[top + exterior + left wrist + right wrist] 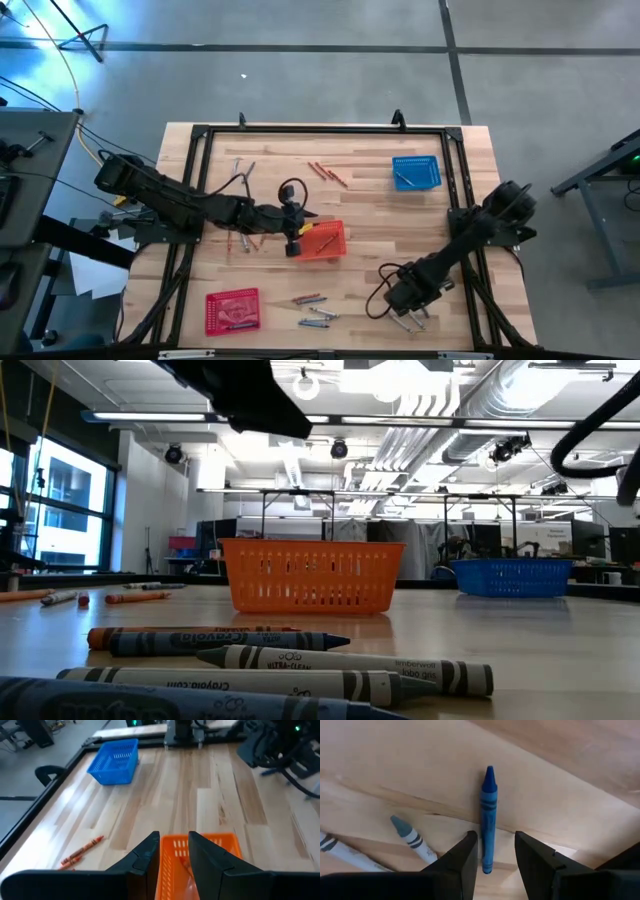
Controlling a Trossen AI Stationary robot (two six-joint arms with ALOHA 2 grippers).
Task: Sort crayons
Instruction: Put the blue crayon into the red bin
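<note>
My right gripper is open and points down near the table's front right. A blue crayon lies flat on the wood, its blunt end between the two fingertips; whether a finger touches it I cannot tell. Grey crayons lie beside it. My left gripper stands open above the orange basket at the table's middle, with nothing seen between its fingers. Loose crayons lie near the front edge, and more red-orange ones at the back.
A blue basket stands at the back right and a red basket at the front left. More crayons lie at the back left. A black frame runs around the table. Bare wood lies between the orange and blue baskets.
</note>
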